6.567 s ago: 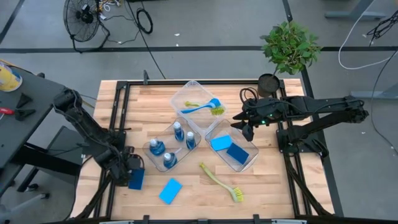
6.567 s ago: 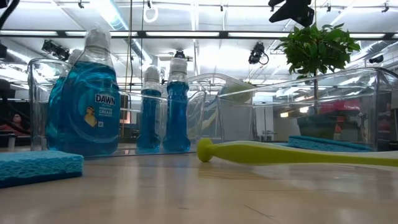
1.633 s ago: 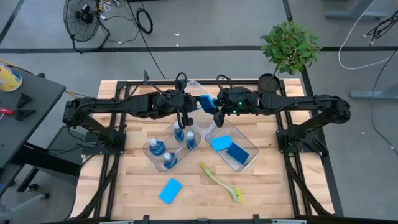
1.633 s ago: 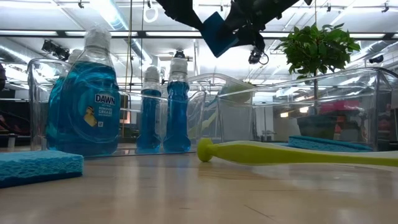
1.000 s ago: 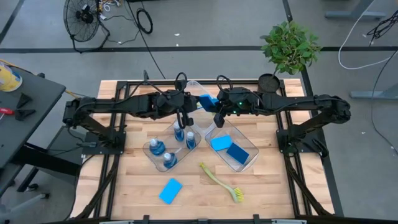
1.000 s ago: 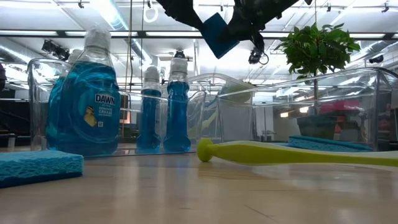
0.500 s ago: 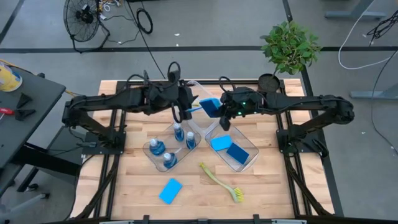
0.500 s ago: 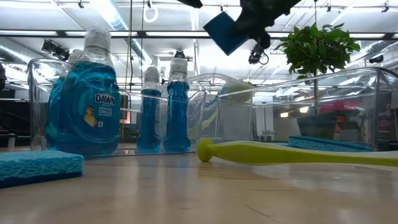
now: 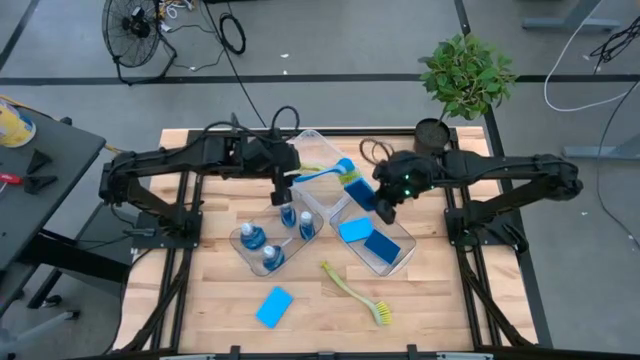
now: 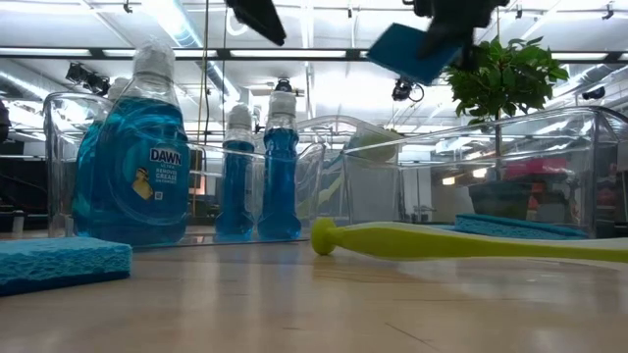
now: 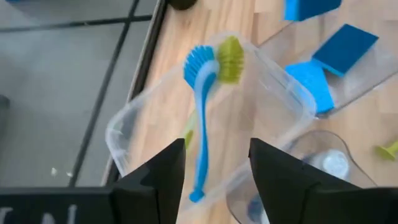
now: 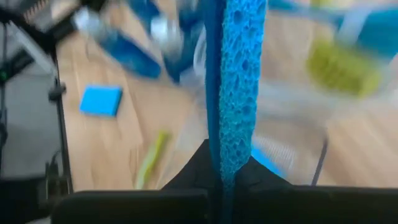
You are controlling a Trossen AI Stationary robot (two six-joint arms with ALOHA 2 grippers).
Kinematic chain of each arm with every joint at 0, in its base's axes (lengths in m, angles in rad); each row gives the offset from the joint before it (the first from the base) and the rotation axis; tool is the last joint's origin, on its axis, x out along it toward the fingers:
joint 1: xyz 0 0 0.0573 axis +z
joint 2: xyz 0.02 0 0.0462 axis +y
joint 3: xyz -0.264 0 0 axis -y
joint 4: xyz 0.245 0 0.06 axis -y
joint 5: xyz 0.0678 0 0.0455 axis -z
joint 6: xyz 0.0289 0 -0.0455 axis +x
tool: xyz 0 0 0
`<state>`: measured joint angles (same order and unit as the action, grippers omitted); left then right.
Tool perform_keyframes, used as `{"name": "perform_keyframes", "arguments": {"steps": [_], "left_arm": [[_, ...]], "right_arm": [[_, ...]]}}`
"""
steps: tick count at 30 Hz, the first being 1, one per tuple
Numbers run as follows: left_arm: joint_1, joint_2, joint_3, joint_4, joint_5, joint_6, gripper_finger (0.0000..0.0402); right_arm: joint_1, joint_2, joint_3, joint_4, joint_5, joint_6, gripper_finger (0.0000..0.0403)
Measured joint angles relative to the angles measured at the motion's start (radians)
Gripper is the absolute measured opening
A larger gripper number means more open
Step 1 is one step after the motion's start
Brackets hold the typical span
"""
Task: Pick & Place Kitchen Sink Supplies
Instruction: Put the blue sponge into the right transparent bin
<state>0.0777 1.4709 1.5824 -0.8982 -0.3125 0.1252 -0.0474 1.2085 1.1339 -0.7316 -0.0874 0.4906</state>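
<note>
My right gripper (image 9: 380,203) is shut on a dark-blue sponge (image 9: 362,195), high over the gap between the far bin and the right bin; in the low view the sponge (image 10: 417,49) hangs near the top. My left gripper (image 9: 283,190) stands open and holds nothing, above the bottle bin's far end; the left wrist view shows its fingers apart (image 11: 214,171). Four blue bottles (image 9: 270,235) stand in the left bin. A blue brush (image 11: 200,118) and a yellow-green one lie in the far bin. A light-blue sponge (image 9: 273,306) and a yellow-green brush (image 9: 355,293) lie on the table. My right gripper pinches the sponge's two broad faces between its fingers at one end (image 12: 227,163). The rest of the sponge sticks out ahead of the fingers, edge-on to the wrist camera. It is lifted clear of bins and table, and in the low view it hangs tilted.
Two sponges (image 9: 372,240) lie in the clear right bin (image 9: 405,258). A potted plant (image 9: 465,75) stands at the table's far right corner. Black frame rails run along the table's left and right sides.
My left gripper has opened, let go of the dark-blue sponge and drawn back toward the table's left. My right gripper has carried the sponge toward the right and near side, over the gap between the far bin and the right bin, and the sponge has tipped flatter.
</note>
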Motion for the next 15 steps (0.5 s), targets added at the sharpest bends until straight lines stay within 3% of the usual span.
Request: {"name": "perform_keyframes", "arguments": {"steps": [4, 15], "left_arm": [[-0.002, -0.026, -0.048, -0.017, 0.018, -0.036, 0.0176], [-0.020, -0.062, -0.151, -0.003, 0.081, -0.121, 0.0174]], "right_arm": [[0.051, 0.015, 0.000, -0.080, -0.012, 0.057, 0.0010], [0.144, 0.054, 0.000, -0.098, -0.043, 0.287, 0.0011]]}}
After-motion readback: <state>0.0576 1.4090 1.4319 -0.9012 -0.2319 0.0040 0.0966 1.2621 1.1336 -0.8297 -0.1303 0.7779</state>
